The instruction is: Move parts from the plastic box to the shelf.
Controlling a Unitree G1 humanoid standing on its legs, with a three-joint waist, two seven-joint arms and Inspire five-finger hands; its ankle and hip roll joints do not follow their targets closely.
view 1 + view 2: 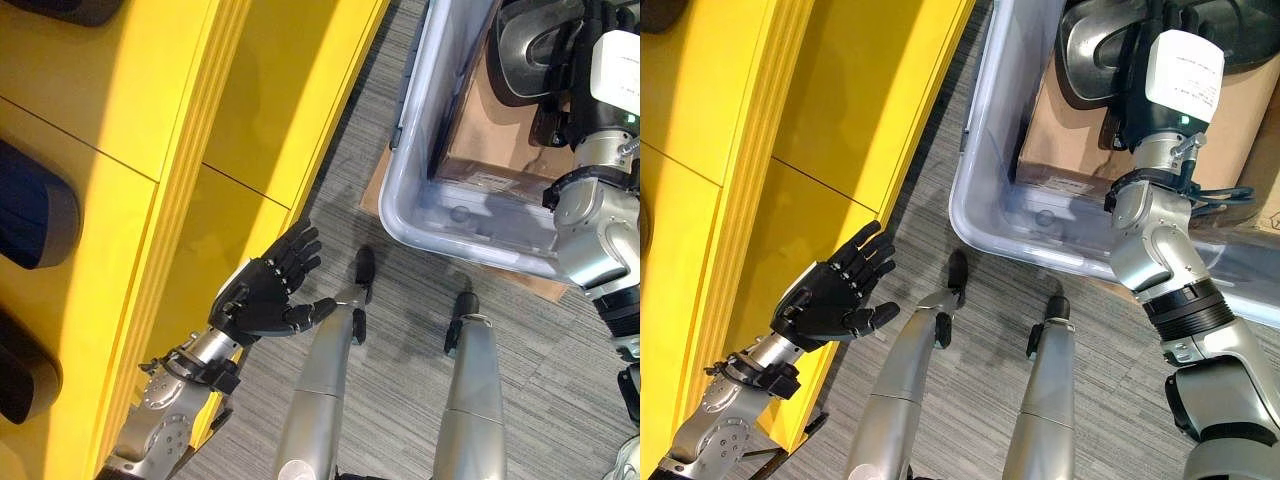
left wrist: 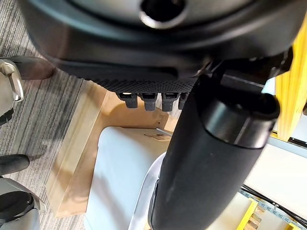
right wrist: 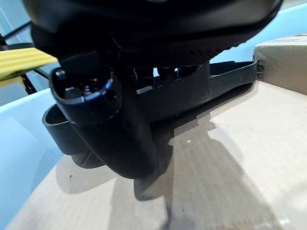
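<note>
Nearest the lens, the left hand (image 1: 262,290) hovers at lower left with fingers spread and empty, just beside the yellow shelf (image 1: 130,150) — idle, I judge, waiting its turn. Across the upper right, the plastic box (image 1: 985,215) holds a cardboard carton (image 1: 1070,140) with a dark curved part (image 3: 201,88) on top. That part's long axis runs across the carton's top; the right hand (image 3: 103,120) reaches onto it — whether it grips, I cannot tell.
</note>
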